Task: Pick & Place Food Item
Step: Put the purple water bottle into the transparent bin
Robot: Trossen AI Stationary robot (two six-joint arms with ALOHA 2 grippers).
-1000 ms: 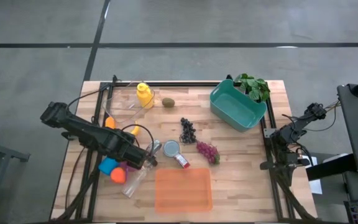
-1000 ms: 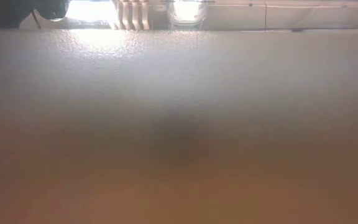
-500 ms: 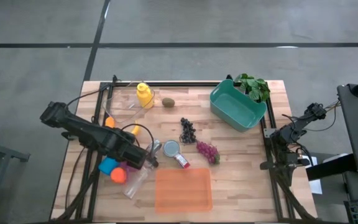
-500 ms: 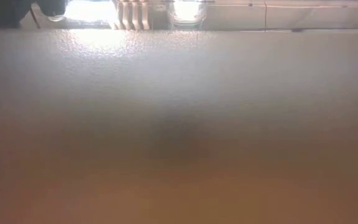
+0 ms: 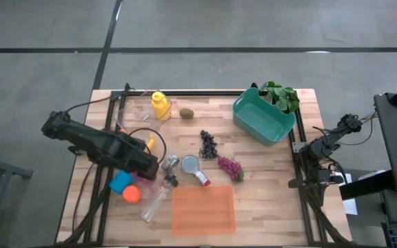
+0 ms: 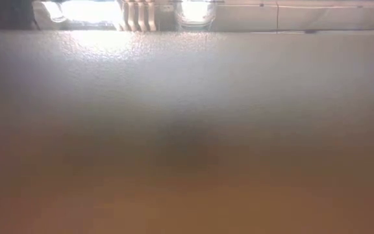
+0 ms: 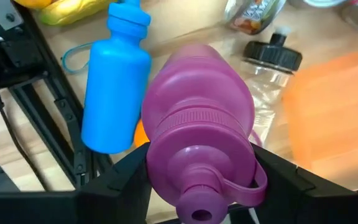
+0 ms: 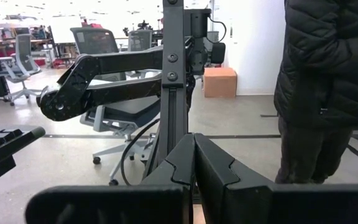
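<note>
Left wrist view only: left gripper (image 7: pixel 197 180) clamps purple bottle (image 7: pixel 197 137); right gripper (image 8: pixel 194 168) shut, empty.

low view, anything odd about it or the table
The low view is blocked: a blank grey-to-orange haze fills it, leaving only a strip of room at the top. On the table, a clear bottle lies tipped over beside the orange tray. The left pincer grips a purple bottle.
</note>
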